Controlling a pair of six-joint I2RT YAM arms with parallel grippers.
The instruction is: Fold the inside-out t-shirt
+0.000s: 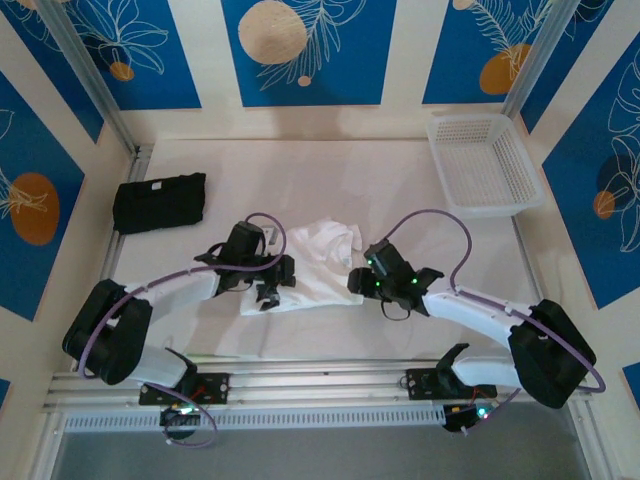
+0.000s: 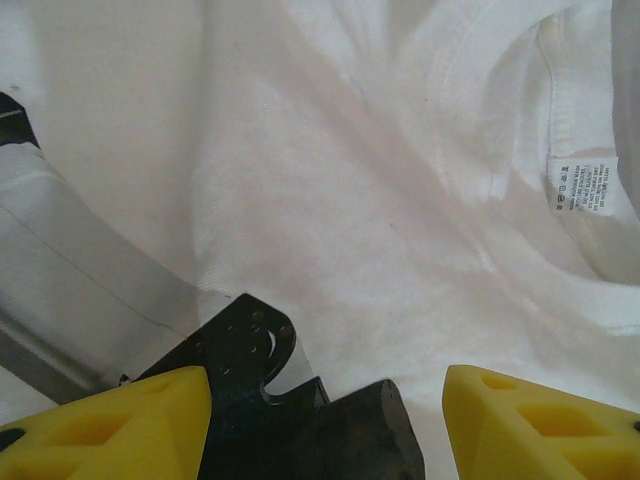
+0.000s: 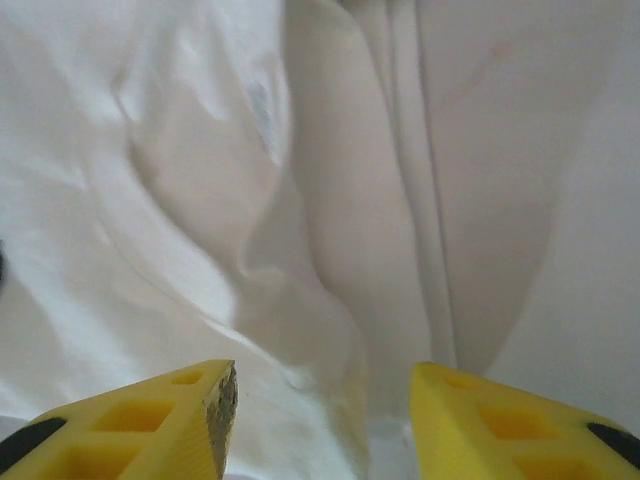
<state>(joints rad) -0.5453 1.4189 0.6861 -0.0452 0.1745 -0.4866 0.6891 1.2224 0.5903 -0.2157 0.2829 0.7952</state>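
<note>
The inside-out t-shirt (image 1: 312, 262) is a white crumpled heap on the table between the two arms. In the left wrist view its cloth (image 2: 330, 180) lies fairly flat, with the collar and a sewn-in label (image 2: 580, 186) at the upper right. My left gripper (image 1: 267, 293) (image 2: 325, 425) is over the shirt's left edge, its yellow fingers (image 2: 110, 425) wide apart with a black object in view between them. My right gripper (image 1: 356, 281) (image 3: 322, 425) is at the shirt's right edge, open. A raised fold of the cloth (image 3: 340, 300) runs between its fingers (image 3: 500, 425) without being pinched.
A black folded garment (image 1: 160, 201) lies at the back left of the table. A white mesh basket (image 1: 483, 162) stands at the back right. The table's near rail (image 1: 320, 380) runs just in front of the shirt.
</note>
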